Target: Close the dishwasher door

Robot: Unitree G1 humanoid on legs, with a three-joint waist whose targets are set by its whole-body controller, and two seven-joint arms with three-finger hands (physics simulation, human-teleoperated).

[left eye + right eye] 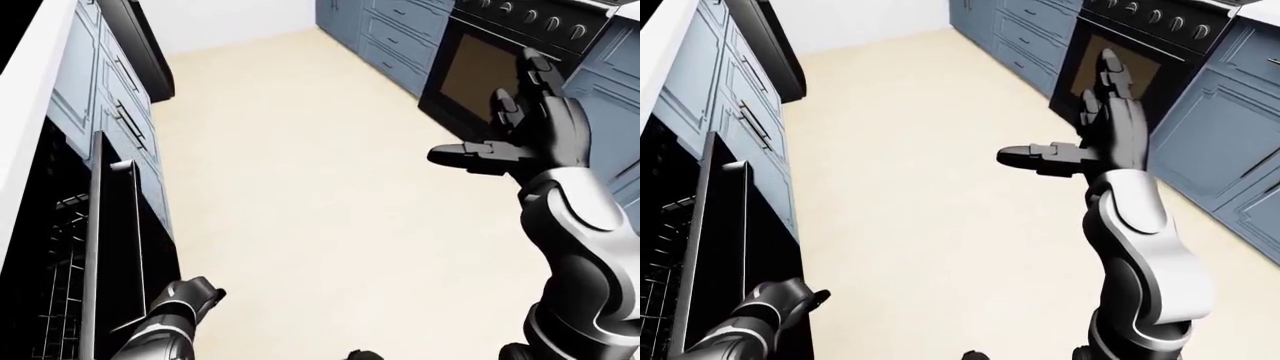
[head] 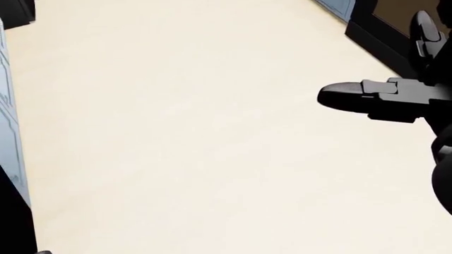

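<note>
The dishwasher (image 1: 50, 255) is at the left of the left-eye view, its dark inside and wire rack (image 1: 62, 225) showing. Its black door (image 1: 115, 247) stands nearly upright, a narrow gap open at the top. My left hand (image 1: 188, 295) is low beside the door's outer face, fingers pointing away from the camera; I cannot tell whether it touches the door or whether the fingers are curled. My right hand (image 1: 497, 124) is raised at the right, open and empty, thumb stretched to the left; it also shows in the head view (image 2: 381, 98).
Blue cabinets with bar handles (image 1: 128, 120) run along the left above the dishwasher. A black appliance front (image 1: 140, 45) is at the top left. A black oven (image 1: 480, 67) and blue drawers (image 1: 395, 45) line the right. Cream floor (image 1: 320, 195) lies between.
</note>
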